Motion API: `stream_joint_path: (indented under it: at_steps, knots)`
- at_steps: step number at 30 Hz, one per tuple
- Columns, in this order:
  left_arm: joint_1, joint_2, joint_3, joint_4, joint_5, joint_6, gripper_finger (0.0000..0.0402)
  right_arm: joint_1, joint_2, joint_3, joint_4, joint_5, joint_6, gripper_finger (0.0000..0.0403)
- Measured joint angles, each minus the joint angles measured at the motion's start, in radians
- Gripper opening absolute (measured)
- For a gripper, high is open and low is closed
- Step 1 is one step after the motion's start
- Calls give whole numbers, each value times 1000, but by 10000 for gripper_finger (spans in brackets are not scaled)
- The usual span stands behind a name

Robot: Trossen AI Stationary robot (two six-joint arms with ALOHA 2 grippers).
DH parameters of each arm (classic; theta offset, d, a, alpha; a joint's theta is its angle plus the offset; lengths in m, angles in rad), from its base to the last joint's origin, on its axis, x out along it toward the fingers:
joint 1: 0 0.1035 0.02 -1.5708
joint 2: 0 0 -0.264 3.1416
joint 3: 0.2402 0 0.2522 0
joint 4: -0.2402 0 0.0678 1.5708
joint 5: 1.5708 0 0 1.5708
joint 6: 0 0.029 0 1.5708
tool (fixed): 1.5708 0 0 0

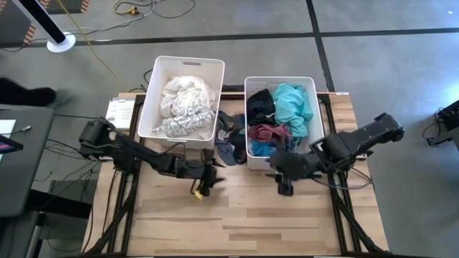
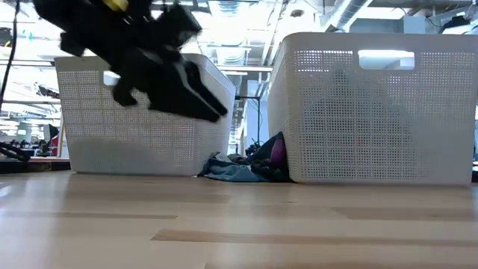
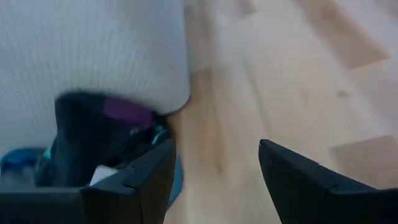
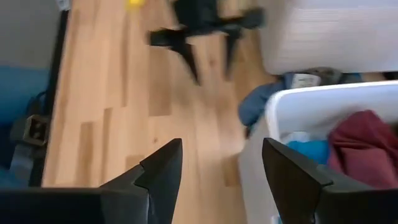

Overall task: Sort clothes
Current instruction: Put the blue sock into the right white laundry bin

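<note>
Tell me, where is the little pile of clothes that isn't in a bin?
In the high view, the leftover clothes lie on the table, squeezed between the left bin and the right bin, near the middle.

Left bin (image 1: 148,100): white, perforated, rectangular, standing on the surface.
Right bin (image 1: 247,154): white, same kind, just beside the left one.
Surface (image 1: 237,215): light wood planks.
Floor (image 1: 373,50): grey, with a yellow cable (image 1: 100,54) across it.

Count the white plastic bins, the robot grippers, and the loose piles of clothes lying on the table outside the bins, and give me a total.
White perforated plastic bins: 2, left bin and right bin
Grippers: 2, left gripper and right gripper, both empty
Loose clothes piles between the bins: 1, dark clothes pile
Total: 5
</note>
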Motion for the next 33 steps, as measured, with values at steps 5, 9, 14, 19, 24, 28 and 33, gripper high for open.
stream_joint_path:
  at_steps: [5, 9, 14, 19, 24, 28, 33]
  knots:
    - [56, 117, 62, -4, 2, -12, 223, 77, 27, 0, 8, 4, 0, 232]
    - [89, 196, 109, -18, 11, -32, 223, 117, 67, 0, 15, 27, 3, 232]
    - [131, 255, 158, -62, 42, -65, 222, 141, 119, 0, 13, 27, 15, 232]
    - [177, 285, 193, -96, 65, -111, 206, 151, 160, 0, 12, 26, 27, 232]
    - [222, 284, 195, -116, 101, -130, 187, 160, 184, 0, 18, 26, 28, 232]
    - [240, 286, 196, -170, 143, -139, 153, 167, 185, 0, 27, 26, 40, 232]
    - [238, 298, 197, -186, 176, -136, 83, 167, 185, 0, 38, 26, 47, 232]
